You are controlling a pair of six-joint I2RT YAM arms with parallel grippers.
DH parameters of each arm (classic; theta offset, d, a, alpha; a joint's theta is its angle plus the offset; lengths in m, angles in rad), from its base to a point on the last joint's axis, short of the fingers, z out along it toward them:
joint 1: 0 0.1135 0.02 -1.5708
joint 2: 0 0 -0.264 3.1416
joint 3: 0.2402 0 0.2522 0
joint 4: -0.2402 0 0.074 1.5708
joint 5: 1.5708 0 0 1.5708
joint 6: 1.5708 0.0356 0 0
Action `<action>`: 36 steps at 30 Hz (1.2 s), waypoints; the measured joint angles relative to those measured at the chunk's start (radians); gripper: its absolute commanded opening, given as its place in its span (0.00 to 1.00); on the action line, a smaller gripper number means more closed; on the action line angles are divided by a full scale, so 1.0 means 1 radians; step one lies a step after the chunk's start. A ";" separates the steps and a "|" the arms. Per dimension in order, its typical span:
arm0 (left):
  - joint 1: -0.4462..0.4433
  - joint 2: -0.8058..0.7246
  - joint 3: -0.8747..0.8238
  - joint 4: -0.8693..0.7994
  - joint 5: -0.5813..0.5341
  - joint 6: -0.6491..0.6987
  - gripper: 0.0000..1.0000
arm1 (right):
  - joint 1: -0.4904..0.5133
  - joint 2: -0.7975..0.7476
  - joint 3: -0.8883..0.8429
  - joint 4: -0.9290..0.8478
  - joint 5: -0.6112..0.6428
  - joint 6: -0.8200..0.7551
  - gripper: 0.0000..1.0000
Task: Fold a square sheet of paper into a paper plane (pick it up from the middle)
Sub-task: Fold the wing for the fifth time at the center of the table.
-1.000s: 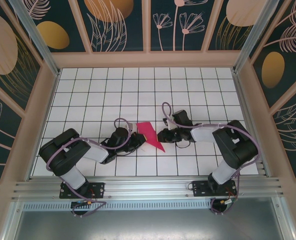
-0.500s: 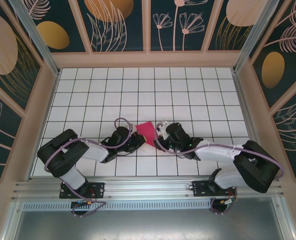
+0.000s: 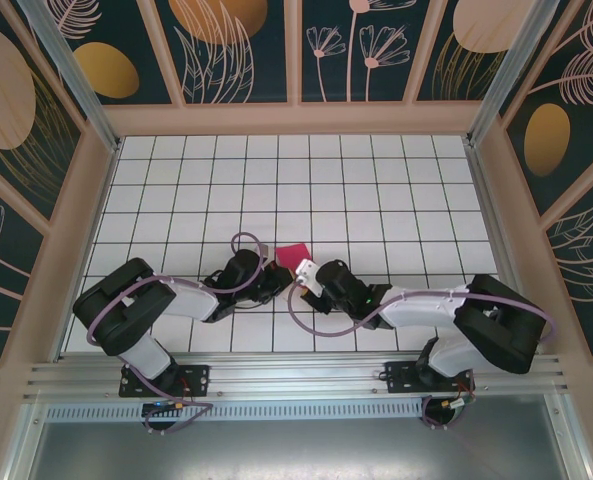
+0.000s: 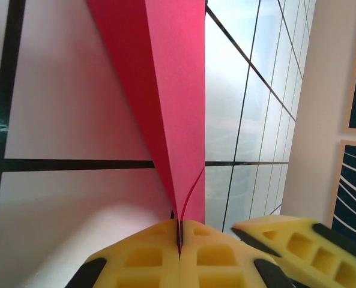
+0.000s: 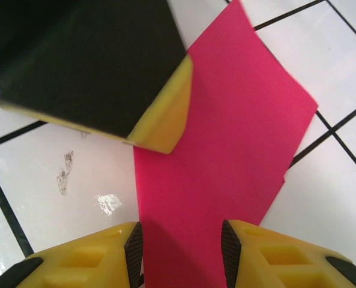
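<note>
Magenta-red paper (image 3: 294,254), creased into a narrower folded shape, sits near the front middle of the white tiled surface (image 3: 376,190), between the two arms. The left tool (image 4: 179,231) is pinched tight on its folded edge. The right tool (image 5: 181,246) stands partly open, its fingers straddling the paper's end without squeezing it.

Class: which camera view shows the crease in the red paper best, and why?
Left wrist: the paper runs edge-on as a narrow layered wedge into the shut left gripper. Right wrist shows its flat face; top external, a small, distant red patch.
</note>
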 measured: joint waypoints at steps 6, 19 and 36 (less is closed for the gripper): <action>0.005 0.000 0.003 -0.005 0.007 0.000 0.05 | 0.024 0.076 0.017 0.035 0.094 -0.044 0.40; 0.008 0.000 0.006 -0.019 0.017 0.000 0.04 | 0.073 -0.038 -0.015 0.053 0.154 -0.035 0.59; 0.008 0.000 0.016 -0.035 0.018 0.001 0.04 | 0.079 0.123 0.007 0.091 0.216 -0.030 0.48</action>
